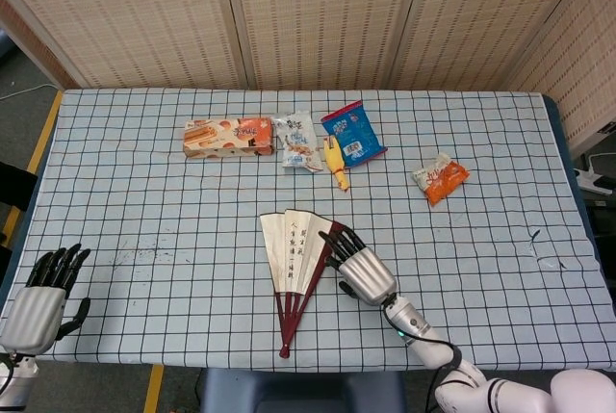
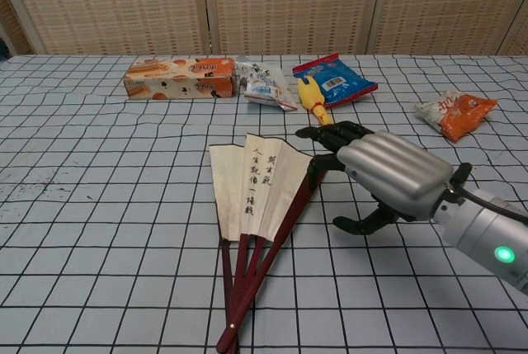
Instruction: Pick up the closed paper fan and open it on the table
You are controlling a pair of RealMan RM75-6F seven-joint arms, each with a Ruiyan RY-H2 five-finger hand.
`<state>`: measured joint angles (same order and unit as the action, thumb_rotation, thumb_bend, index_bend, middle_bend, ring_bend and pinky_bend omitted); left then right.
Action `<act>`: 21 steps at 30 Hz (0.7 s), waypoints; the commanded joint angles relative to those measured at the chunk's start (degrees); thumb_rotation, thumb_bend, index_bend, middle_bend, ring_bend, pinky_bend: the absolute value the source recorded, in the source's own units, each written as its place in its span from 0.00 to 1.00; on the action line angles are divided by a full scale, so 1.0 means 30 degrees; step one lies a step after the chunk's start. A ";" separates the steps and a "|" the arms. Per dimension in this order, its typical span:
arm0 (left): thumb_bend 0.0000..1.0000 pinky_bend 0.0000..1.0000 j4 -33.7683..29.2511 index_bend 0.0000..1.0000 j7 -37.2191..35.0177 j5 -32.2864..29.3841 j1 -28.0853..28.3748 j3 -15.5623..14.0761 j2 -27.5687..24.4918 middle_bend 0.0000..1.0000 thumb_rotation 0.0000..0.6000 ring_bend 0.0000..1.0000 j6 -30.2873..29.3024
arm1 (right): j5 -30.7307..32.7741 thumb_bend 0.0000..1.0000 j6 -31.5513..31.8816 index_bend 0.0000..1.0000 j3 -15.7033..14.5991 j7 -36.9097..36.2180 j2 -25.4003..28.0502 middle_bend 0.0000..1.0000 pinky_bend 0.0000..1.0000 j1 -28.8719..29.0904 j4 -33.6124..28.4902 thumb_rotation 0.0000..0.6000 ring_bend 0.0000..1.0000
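The paper fan (image 1: 294, 249) lies partly spread on the checked cloth near the table's front middle, its cream leaves fanned to the left and its dark red ribs (image 2: 247, 276) meeting toward the front edge. My right hand (image 1: 361, 271) hovers palm down at the fan's right side, holding nothing. Its dark fingertips (image 2: 323, 134) reach over the top of the red outer rib; whether they touch it I cannot tell. My left hand (image 1: 38, 302) is open and idle at the front left corner, seen only in the head view.
Along the back stand an orange snack box (image 1: 228, 136), a white packet (image 1: 298, 141), a blue packet (image 1: 352, 131) and a yellow rubber chicken (image 1: 334, 163). An orange packet (image 1: 441, 178) lies to the right. Woven screens close off the back.
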<state>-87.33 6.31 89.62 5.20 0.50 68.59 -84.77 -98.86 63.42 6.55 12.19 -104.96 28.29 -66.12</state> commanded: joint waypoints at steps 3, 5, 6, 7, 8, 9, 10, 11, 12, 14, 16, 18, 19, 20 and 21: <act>0.44 0.08 -0.0194 0.00 0.0300 -0.0279 0.0155 0.0121 -0.0008 0.00 1.00 0.00 0.0263 | 0.0131 0.20 0.0518 0.42 -0.0104 -0.0118 -0.1818 0.00 0.00 0.0725 0.2164 1.00 0.00; 0.45 0.08 -0.0226 0.00 0.0367 -0.0316 0.0192 0.0120 -0.0002 0.00 1.00 0.00 0.0322 | 0.0317 0.20 0.0457 0.42 -0.0082 -0.0260 -0.2314 0.00 0.00 0.0962 0.2679 1.00 0.00; 0.45 0.08 -0.0221 0.00 0.0371 -0.0309 0.0195 0.0102 0.0006 0.00 1.00 0.00 0.0329 | 0.0344 0.20 0.0483 0.42 -0.0071 -0.0276 -0.2507 0.00 0.00 0.1076 0.2888 1.00 0.00; 0.45 0.08 -0.0221 0.00 0.0337 -0.0273 0.0180 0.0046 0.0009 0.00 1.00 0.00 0.0328 | 0.0369 0.20 0.0556 0.42 -0.0058 -0.0320 -0.2775 0.00 0.00 0.1216 0.3162 1.00 0.00; 0.44 0.08 -0.0234 0.00 0.0331 -0.0266 0.0180 0.0021 0.0000 0.00 1.00 0.00 0.0343 | 0.0401 0.20 0.0592 0.42 -0.0065 -0.0382 -0.2971 0.00 0.00 0.1305 0.3345 1.00 0.00; 0.44 0.08 -0.0239 0.00 0.0332 -0.0295 0.0184 0.0017 -0.0007 0.00 1.00 0.00 0.0365 | 0.0447 0.20 0.0602 0.42 -0.0069 -0.0421 -0.3161 0.00 0.00 0.1393 0.3524 1.00 0.00; 0.44 0.08 -0.0211 0.00 0.0332 -0.0341 0.0175 -0.0003 -0.0013 0.00 1.00 0.00 0.0400 | 0.0489 0.20 0.0610 0.43 -0.0087 -0.0441 -0.3403 0.00 0.00 0.1517 0.3762 1.00 0.00; 0.44 0.08 -0.0179 0.00 0.0325 -0.0342 0.0155 -0.0027 -0.0008 0.00 1.00 0.00 0.0385 | 0.0526 0.20 0.0618 0.43 -0.0091 -0.0430 -0.3581 0.00 0.00 0.1605 0.3948 1.00 0.00; 0.44 0.08 -0.0163 0.00 0.0330 -0.0356 0.0148 -0.0036 -0.0004 0.00 1.00 0.00 0.0384 | 0.0567 0.20 0.0632 0.43 -0.0091 -0.0417 -0.3764 0.00 0.00 0.1688 0.4129 1.00 0.00; 0.44 0.08 -0.0166 0.00 0.0347 -0.0381 0.0138 -0.0053 -0.0015 0.00 1.00 0.00 0.0384 | 0.0679 0.20 0.0567 0.44 -0.0142 -0.0417 -0.4108 0.00 0.00 0.1861 0.4485 1.00 0.00; 0.45 0.08 -0.0192 0.00 0.0313 -0.0368 0.0105 -0.0077 -0.0061 0.00 1.00 0.00 0.0325 | 0.0699 0.20 0.0612 0.44 -0.0242 -0.0321 -0.4341 0.00 0.00 0.1993 0.4752 1.00 0.00; 0.44 0.08 -0.0187 0.00 0.0280 -0.0378 0.0079 -0.0094 -0.0090 0.00 1.00 0.00 0.0293 | 0.0713 0.20 0.0689 0.44 -0.0312 -0.0246 -0.4528 0.00 0.00 0.2089 0.4972 1.00 0.00; 0.44 0.08 -0.0199 0.00 0.0290 -0.0440 0.0166 -0.0008 -0.0088 0.00 1.00 0.00 0.0370 | 0.0743 0.20 0.0726 0.44 -0.0335 -0.0277 -0.4661 0.00 0.00 0.2161 0.5094 1.00 0.00; 0.44 0.08 -0.0211 0.00 0.0315 -0.0499 0.0195 0.0011 -0.0091 0.00 1.00 0.00 0.0433 | 0.0774 0.20 0.0727 0.44 -0.0353 -0.0309 -0.4761 0.00 0.00 0.2219 0.5195 1.00 0.00; 0.45 0.08 -0.0215 0.00 0.0332 -0.0546 0.0207 0.0012 -0.0095 0.00 1.00 0.00 0.0480 | 0.0805 0.20 0.0692 0.44 -0.0380 -0.0257 -0.4886 0.00 0.00 0.2312 0.5350 1.00 0.00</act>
<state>-87.94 7.26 88.09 5.75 0.51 68.31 -83.44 -96.57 65.52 5.53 11.34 -119.29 34.95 -50.43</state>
